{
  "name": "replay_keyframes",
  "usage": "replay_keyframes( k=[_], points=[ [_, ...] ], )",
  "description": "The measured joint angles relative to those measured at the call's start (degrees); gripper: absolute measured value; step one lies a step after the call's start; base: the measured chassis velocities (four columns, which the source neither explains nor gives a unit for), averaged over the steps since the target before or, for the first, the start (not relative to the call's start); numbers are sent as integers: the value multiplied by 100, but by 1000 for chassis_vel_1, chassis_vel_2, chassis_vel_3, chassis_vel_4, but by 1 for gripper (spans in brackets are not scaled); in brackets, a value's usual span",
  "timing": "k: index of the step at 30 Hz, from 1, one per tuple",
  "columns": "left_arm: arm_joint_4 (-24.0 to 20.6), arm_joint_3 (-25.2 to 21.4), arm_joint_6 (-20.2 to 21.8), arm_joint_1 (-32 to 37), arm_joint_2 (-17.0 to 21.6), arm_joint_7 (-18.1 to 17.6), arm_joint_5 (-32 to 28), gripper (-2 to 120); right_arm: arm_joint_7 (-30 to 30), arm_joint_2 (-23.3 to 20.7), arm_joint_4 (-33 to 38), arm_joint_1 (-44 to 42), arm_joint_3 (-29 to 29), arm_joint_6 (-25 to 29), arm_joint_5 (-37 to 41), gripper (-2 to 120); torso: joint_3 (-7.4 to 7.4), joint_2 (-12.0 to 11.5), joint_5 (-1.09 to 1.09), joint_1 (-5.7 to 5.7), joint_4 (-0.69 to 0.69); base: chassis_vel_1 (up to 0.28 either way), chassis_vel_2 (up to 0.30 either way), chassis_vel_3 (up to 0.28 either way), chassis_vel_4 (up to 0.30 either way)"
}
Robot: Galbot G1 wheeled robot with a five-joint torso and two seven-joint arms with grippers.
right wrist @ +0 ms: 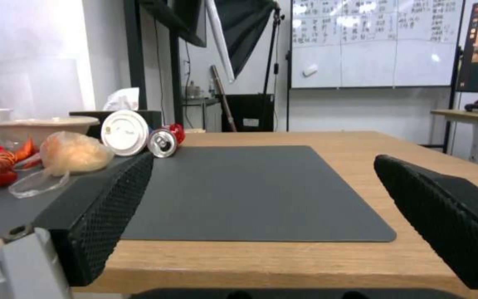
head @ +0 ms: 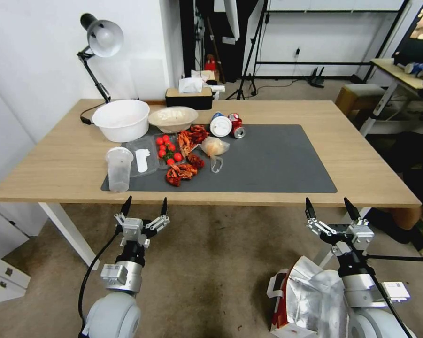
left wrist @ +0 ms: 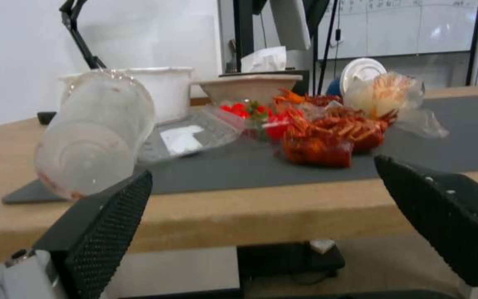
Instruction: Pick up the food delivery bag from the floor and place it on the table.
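While both arms hang level with the front edge of the large light-wood bench [head: 286, 112], nothing held yet. Left gripper [head: 144, 205] raised before the edge, fingers [left wrist: 106, 232] spread wide and empty, pointing at the clutter on the dark grey mat [head: 277, 164]: clear plastic cup [head: 119, 168], red crayfish pile [head: 185, 162], cherry tomatoes [head: 166, 146], small clear bag with orange contents [head: 214, 147]. Right gripper [head: 332, 208] likewise before the edge, fingers [right wrist: 101, 220] wide apart and empty, facing the bare stretch of mat.

Boxy white food delivery bag with red sides and silver foil lining [head: 300, 300] standing on the stained beige-brown floor [head: 211, 263], not ahead of the fingers but low and behind them, close against the right forearm on its inner side. Mouth gaping upward, foil crumpled; long axis hard to judge, lower part cut off by the frame. White strap handle faintly visible at the near-left rim.

Well apart from the left fingers, just beside the right arm: clearly the nearer reach for the right, probably by pulling back and dipping down toward the open rim. Bare mat directly ahead of the right fingers a likely landing spot.
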Motion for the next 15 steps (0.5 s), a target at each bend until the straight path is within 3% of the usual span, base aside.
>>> replay_keyframes(
  k=[9, 15],
  points=[
    [-40, -10, -76, 235, -25, 8, 66, 100, 355, 30, -125, 5, -65, 409, -365, 100, -131, -234, 0, -105, 0, 0, 0, 0, 0],
    [-55, -18, -128, 359, -73, 24, 120, 100, -28, 54, -39, -151, -66, 354, -159, 100, -232, -413, -2, -185, -1, 0, 0, 0, 0]
  ],
)
